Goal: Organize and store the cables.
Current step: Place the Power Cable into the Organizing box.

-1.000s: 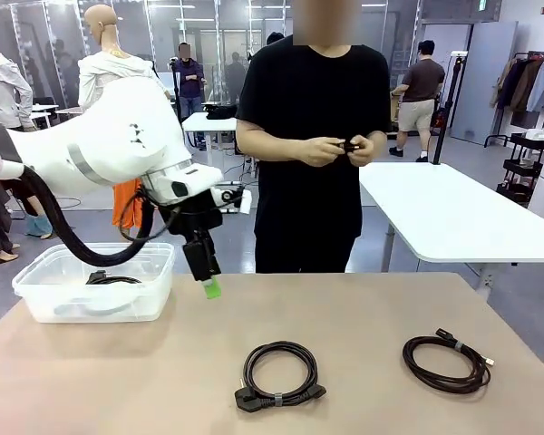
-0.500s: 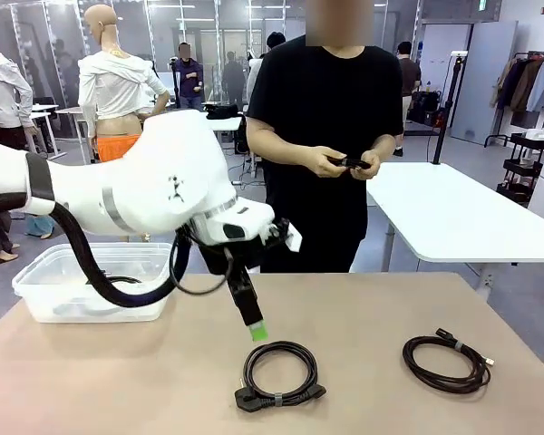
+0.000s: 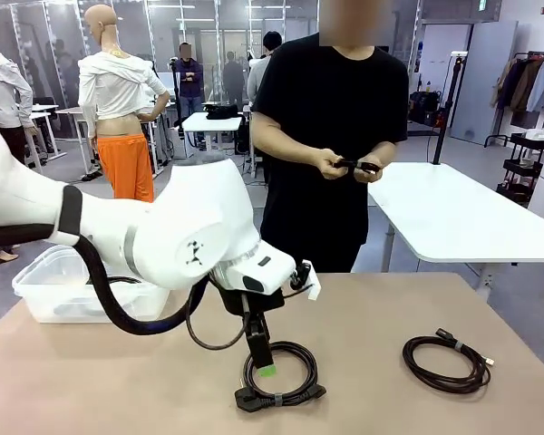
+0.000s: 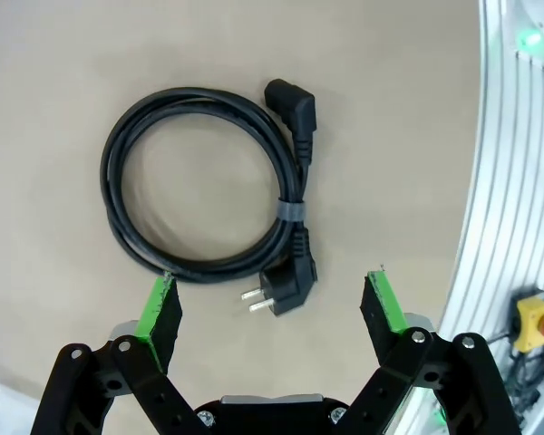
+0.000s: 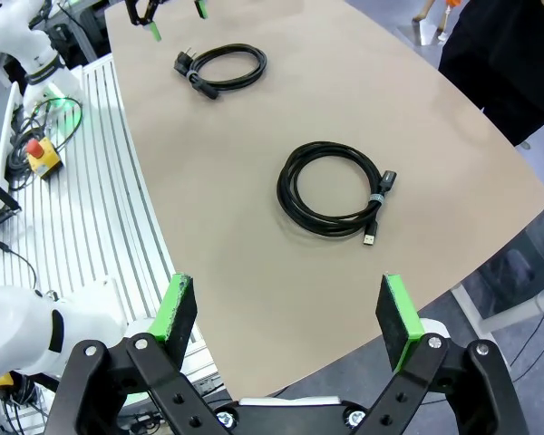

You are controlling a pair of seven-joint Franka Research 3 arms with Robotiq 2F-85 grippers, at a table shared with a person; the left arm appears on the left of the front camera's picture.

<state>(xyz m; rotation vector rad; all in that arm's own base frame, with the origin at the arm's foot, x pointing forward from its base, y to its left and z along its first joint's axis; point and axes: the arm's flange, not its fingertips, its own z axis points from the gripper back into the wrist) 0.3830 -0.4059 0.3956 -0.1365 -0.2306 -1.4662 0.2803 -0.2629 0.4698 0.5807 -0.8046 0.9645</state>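
Two cables lie loose on the worktop [image 3: 390, 308]. The left hand [image 4: 270, 290], spread wide, hovers just over the plugged coil [image 4: 290, 211]. The right hand [image 5: 290, 294], also released, hangs well off the second coil [image 5: 286, 190]. Both must yet reach the bin [image 3: 36, 299].

No lettering, label or number is legible anywhere.

Coiled power cable [image 4: 288, 210]: black rubbery sheath, faint sheen, bright metal plug pins [image 4: 254, 301]; second coiled cable [image 5: 288, 192]: matt black; table [image 4: 390, 109]: smooth matt beige top; storage bin [image 3: 36, 299]: translucent plastic; left arm shell [image 3: 181, 227]: glossy white plastic.
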